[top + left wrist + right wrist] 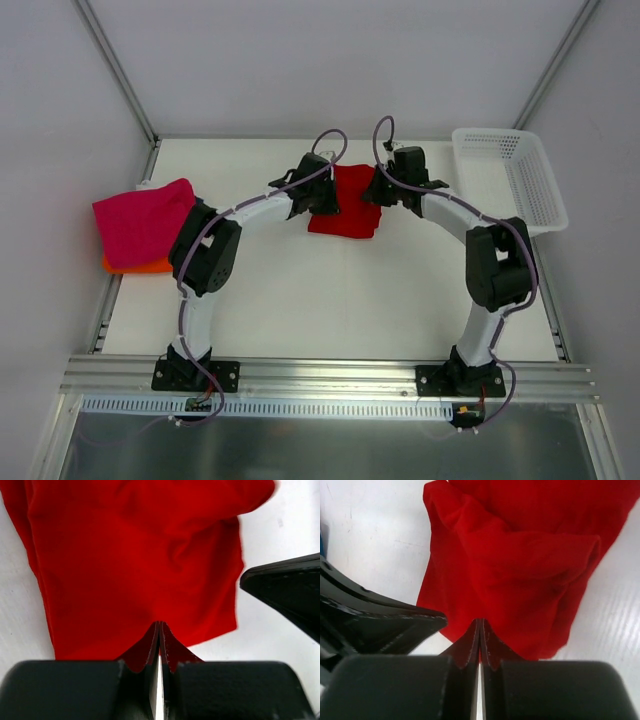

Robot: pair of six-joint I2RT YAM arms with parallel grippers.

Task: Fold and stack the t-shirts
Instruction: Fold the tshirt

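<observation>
A bright red t-shirt [345,212] lies partly folded at the middle back of the white table. My left gripper [324,207] is at its left edge and my right gripper [377,197] at its right edge. In the left wrist view the gripper [160,625] is shut, its tips empty above the red cloth [135,565]. The right wrist view shows the same: the gripper [480,622] is shut and empty above the cloth [520,565]. A folded magenta-pink t-shirt [143,220] lies on an orange one [135,266] at the table's left edge.
A white mesh basket [510,180] stands at the back right corner. The right arm's black finger [290,590] shows at the right of the left wrist view, and the left arm's finger [370,620] at the left of the right wrist view. Metal frame rails border the table.
</observation>
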